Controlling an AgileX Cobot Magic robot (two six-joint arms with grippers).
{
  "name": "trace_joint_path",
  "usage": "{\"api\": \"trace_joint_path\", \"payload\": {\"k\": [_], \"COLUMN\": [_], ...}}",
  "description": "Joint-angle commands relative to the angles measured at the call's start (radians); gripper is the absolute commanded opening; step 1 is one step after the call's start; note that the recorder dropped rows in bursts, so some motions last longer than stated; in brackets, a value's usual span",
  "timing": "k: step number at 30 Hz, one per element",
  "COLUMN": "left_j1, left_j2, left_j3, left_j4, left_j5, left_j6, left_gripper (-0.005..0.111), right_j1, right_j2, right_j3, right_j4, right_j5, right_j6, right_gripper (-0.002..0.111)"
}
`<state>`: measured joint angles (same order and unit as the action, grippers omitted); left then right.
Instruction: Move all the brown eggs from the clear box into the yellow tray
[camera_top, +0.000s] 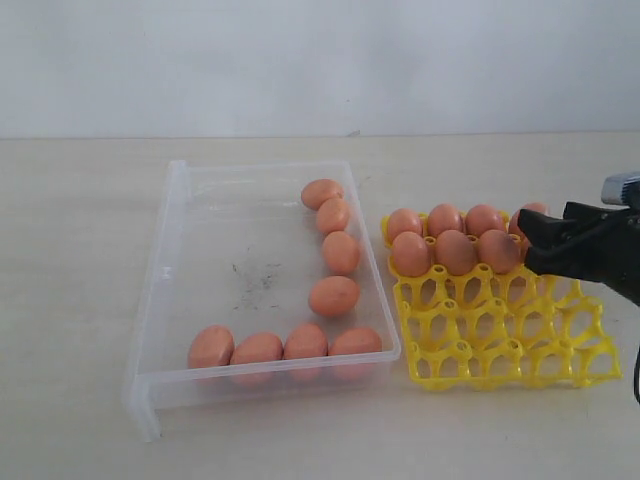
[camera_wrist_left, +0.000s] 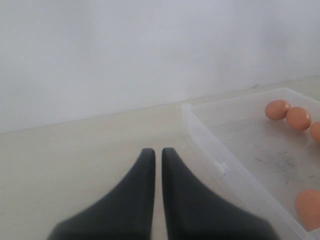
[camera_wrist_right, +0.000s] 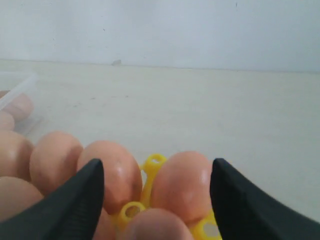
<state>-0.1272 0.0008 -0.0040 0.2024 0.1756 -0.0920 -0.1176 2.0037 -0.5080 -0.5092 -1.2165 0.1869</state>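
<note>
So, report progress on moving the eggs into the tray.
Done: at least seven brown eggs sit in two far rows of the yellow tray; the right gripper hides one corner. In hand: nothing, it hangs open over those eggs, and the left gripper is shut near the clear box. Left: eight eggs lie in that box.

Two containers on a pale beige tabletop (camera_top: 70, 330).
A clear rectangular plastic box (camera_top: 240, 220) sits centre-left; a yellow plastic lattice egg tray (camera_top: 500, 340) lies just right of it.
</note>
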Motion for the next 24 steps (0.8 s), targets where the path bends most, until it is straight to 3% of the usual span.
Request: {"api": "trace_joint_path", "payload": {"k": [1, 5, 11, 14, 18, 21, 24], "left_j1": [-0.006, -0.006, -0.006, -0.006, -0.006, -0.006, -0.006], "left_j2": [-0.001, -0.001, -0.001, -0.001, -0.001, -0.001, -0.001], "left_j3": [0.004, 0.004, 0.004, 0.004, 0.004, 0.004, 0.004], "left_j4": [-0.002, -0.002, -0.002, -0.002, -0.002, -0.002, -0.002], "left_j5": [-0.003, -0.003, -0.003, -0.003, -0.003, -0.003, -0.003], "left_j6": [-0.005, -0.005, -0.005, -0.005, -0.005, -0.005, -0.005], "left_gripper": [0.004, 0.004, 0.004, 0.004, 0.004, 0.004, 0.004], "right_j1": [-0.001, -0.001, -0.001, -0.001, -0.001, -0.001, -0.001], "right_j2": [-0.029, -0.039, -0.244, -0.443, -0.758, -0.966, -1.099], "right_j3": [0.008, 0.008, 0.008, 0.008, 0.008, 0.008, 0.008], "right_j4": [0.000, -0.012, -0.208, -0.355, -0.556, -0.714, -0.897], "right_j5": [-0.005, -0.005, -0.005, -0.005, -0.005, -0.005, 0.010], "right_j6": [-0.003, 0.057, 0.146, 0.146, 0.214, 0.410, 0.749], "right_gripper": [0.057, 0.057, 0.056, 0.039, 0.001, 0.000, 0.000]}}
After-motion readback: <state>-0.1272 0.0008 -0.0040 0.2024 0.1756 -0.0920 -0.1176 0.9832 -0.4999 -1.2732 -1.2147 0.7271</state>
